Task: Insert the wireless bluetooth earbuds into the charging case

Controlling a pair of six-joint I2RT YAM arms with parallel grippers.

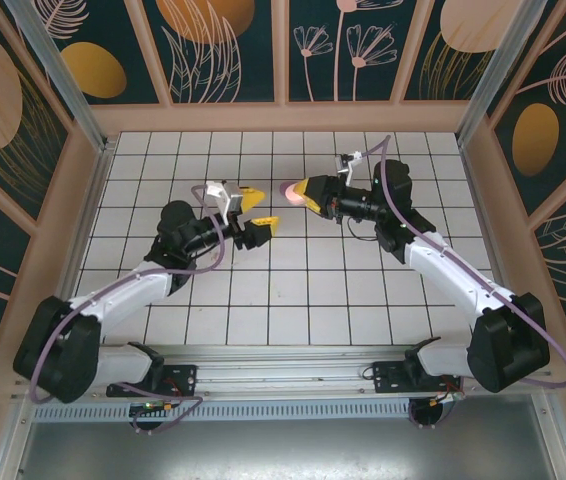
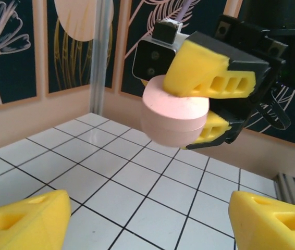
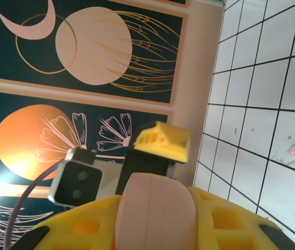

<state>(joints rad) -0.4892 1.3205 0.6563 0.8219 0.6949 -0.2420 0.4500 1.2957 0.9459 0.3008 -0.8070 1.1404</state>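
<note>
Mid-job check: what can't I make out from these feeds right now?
Inside of the pink case, left wrist view: it is closed, contents hidden.
Pink speck on the tile, right wrist view: too small to call an earbud.
Left hand, left wrist view: its fingers cut off by the bottom edge.

Closed round pink charging case (image 2: 171,117) in right end effector (image 1: 303,190); pink speck (image 3: 294,150) on tile (image 3: 288,117)
</note>
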